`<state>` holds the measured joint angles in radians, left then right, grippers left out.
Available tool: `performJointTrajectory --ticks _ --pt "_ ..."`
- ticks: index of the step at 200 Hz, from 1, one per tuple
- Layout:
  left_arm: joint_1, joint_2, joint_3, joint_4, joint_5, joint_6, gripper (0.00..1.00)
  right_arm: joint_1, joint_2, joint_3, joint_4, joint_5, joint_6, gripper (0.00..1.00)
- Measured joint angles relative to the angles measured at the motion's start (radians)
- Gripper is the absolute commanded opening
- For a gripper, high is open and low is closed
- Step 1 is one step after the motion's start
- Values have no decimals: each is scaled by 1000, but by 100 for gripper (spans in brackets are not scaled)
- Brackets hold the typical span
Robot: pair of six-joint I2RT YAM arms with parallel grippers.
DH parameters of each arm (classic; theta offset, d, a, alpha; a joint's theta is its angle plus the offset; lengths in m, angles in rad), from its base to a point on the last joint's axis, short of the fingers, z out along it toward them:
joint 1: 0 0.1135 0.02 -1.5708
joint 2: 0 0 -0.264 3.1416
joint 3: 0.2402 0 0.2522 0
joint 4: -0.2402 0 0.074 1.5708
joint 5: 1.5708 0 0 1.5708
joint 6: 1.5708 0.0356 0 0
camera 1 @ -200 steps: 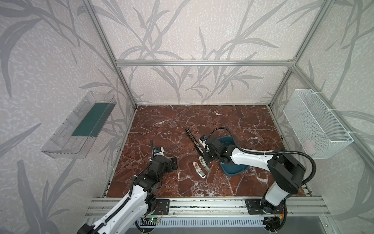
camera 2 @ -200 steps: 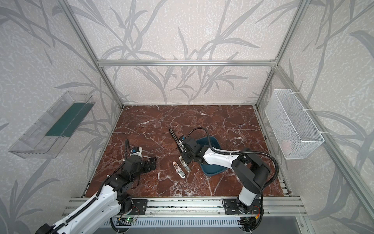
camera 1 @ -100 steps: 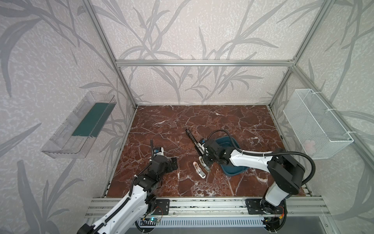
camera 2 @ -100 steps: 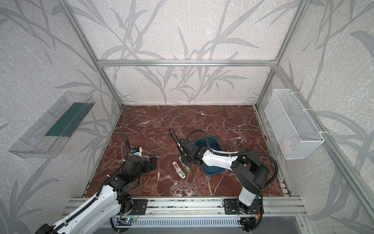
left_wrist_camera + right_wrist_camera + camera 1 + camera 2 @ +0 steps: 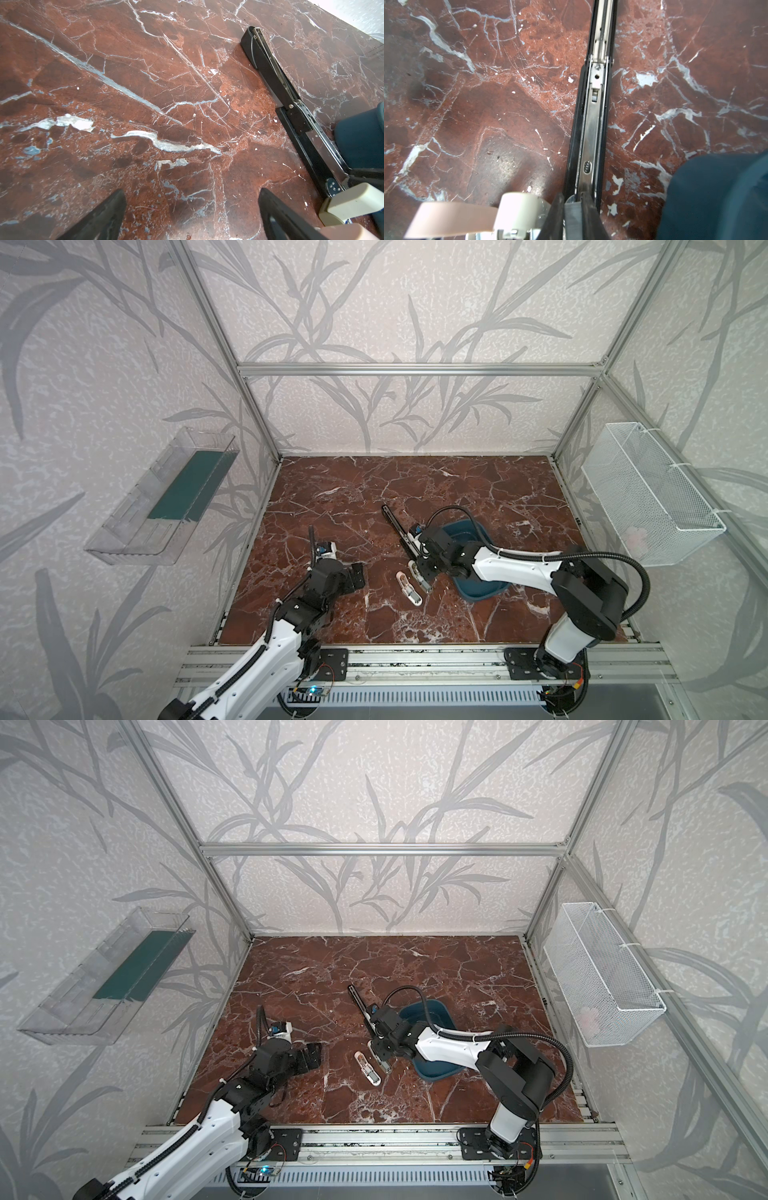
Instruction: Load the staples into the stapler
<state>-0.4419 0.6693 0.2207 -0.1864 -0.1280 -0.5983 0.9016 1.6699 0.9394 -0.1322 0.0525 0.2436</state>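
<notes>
Right end effector pinching staples at open stapler, left end effector spread over table.

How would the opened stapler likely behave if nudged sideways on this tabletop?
The stapler lies long and flat: probably slides or pivots, not tips. Its hinge may let the halves fold if lifted. The polished tabletop looks slick, favouring sliding.

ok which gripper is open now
The left gripper: its jaws stand wide apart, while the right gripper is clamped on grey staples over the black stapler.
</notes>
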Motion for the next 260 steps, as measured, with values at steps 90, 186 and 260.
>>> performJointTrajectory --ticks 90,186,260 --pt "0 0 0 0 0 0 99 1 -38 0 4 28 -1 18" --pt "0 0 0 0 0 0 99 1 -4 0 23 44 -2 17" --pt "0 0 0 0 0 0 99 1 9 0 25 45 -2 17"
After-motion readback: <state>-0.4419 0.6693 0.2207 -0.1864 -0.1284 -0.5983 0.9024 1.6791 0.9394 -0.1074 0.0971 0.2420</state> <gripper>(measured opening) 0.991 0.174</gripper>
